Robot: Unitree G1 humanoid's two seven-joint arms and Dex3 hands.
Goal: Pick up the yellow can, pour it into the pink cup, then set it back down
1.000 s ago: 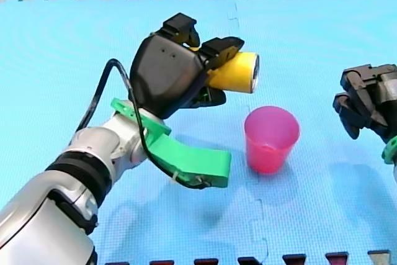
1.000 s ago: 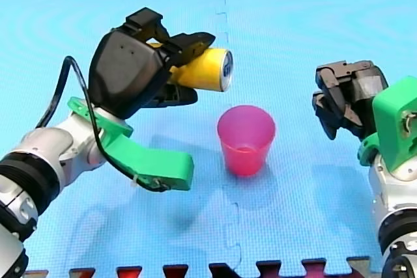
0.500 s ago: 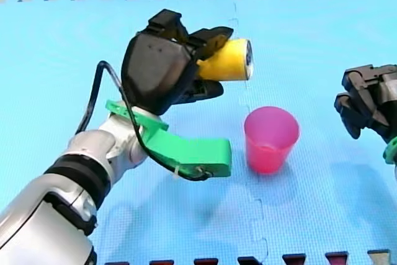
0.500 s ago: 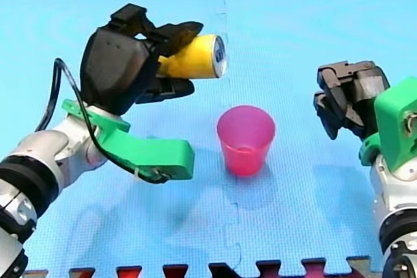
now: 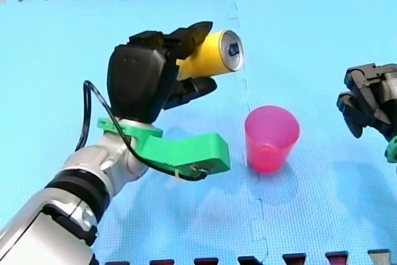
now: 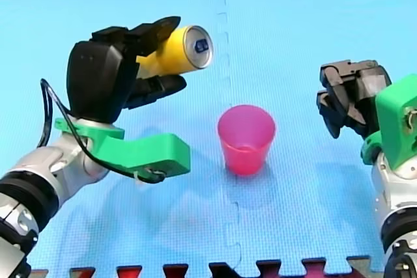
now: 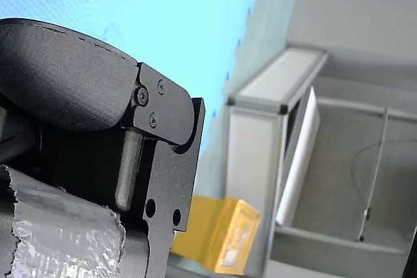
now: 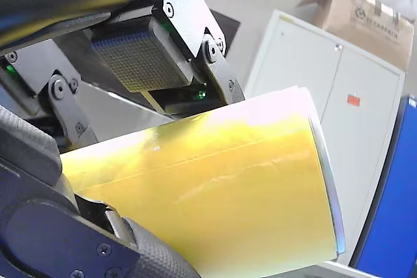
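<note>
My left hand (image 5: 186,60) is shut on the yellow can (image 5: 214,54), holding it in the air above the mat, up and to the left of the pink cup (image 5: 271,138). The can lies tilted, its silver top (image 6: 197,47) raised and facing toward me. The second wrist view shows the yellow can (image 8: 215,193) close up between black fingers (image 8: 130,56). The pink cup (image 6: 245,138) stands upright on the blue mat, apart from both hands. My right hand (image 6: 348,96) hovers to the right of the cup with curled fingers, holding nothing.
A blue foam puzzle mat (image 5: 298,41) covers the work surface, with seams running down its middle. Dark red and black tabs (image 6: 260,269) line the near edge. The first wrist view shows a grey cabinet (image 7: 273,161) and a yellow box (image 7: 221,239) beyond the mat.
My left hand has rotated and drawn back to the left and up, tipping the can's open end from level beside the cup to raised. The right hand and cup stayed put.
</note>
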